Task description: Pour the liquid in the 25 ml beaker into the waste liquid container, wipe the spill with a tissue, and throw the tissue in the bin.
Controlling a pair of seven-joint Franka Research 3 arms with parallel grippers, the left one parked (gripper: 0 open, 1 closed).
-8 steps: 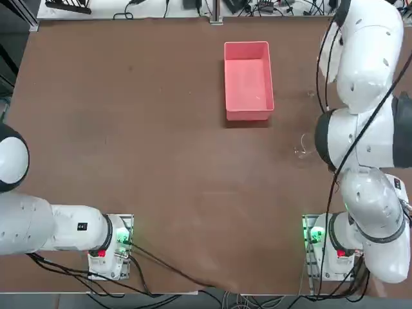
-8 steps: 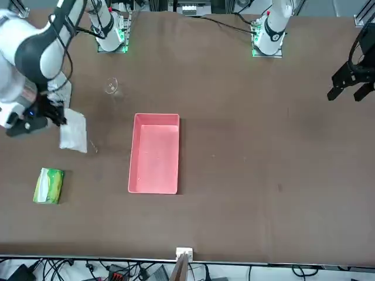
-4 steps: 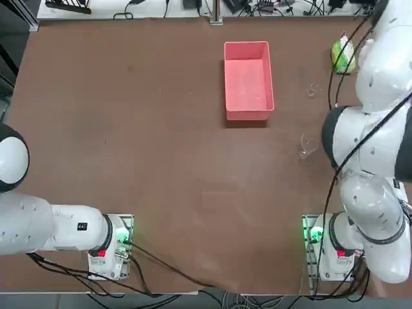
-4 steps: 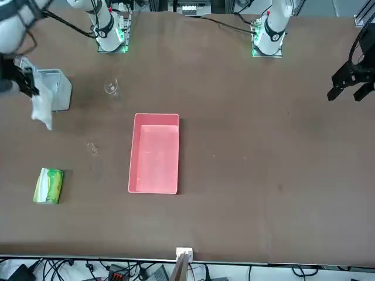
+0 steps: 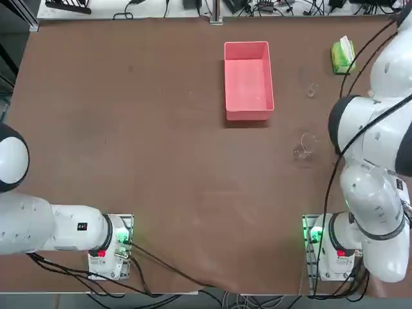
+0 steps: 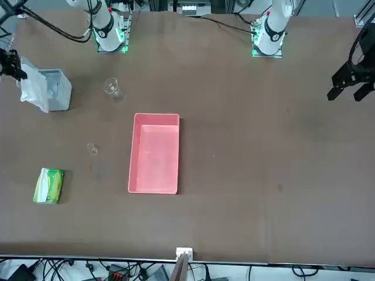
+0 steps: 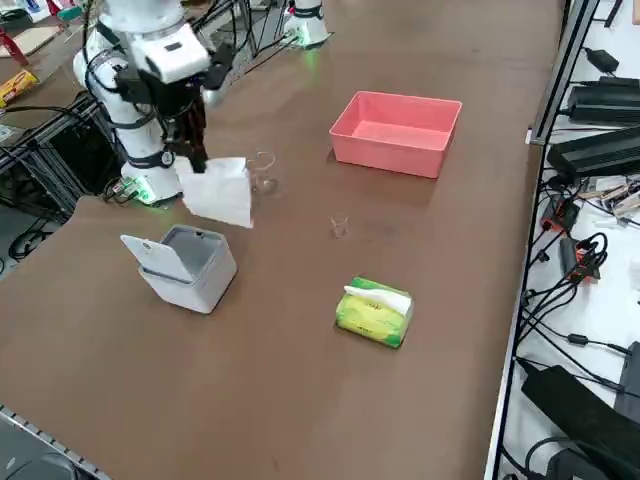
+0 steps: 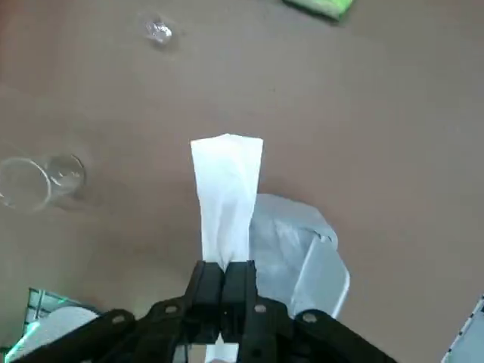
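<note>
My right gripper is shut on the white crumpled tissue, which hangs down from the pinched fingertips. The tissue dangles just over the pale grey bin, at the edge of its open top. From the front, the gripper and the tissue overlap the bin at the table's far side. The bin stands upright with its lid flap open. The tiny 25 ml beaker stands alone on the table. The pink waste tray lies mid-table.
A larger clear glass beaker stands between the bin and the tray. The green tissue pack lies near the table's corner, also seen as the pack. Cables and equipment line the table's edges.
My right gripper has carried the tissue from the spot beside the tiny beaker back across the table to the bin. Beakers, tray and pack have not moved.
</note>
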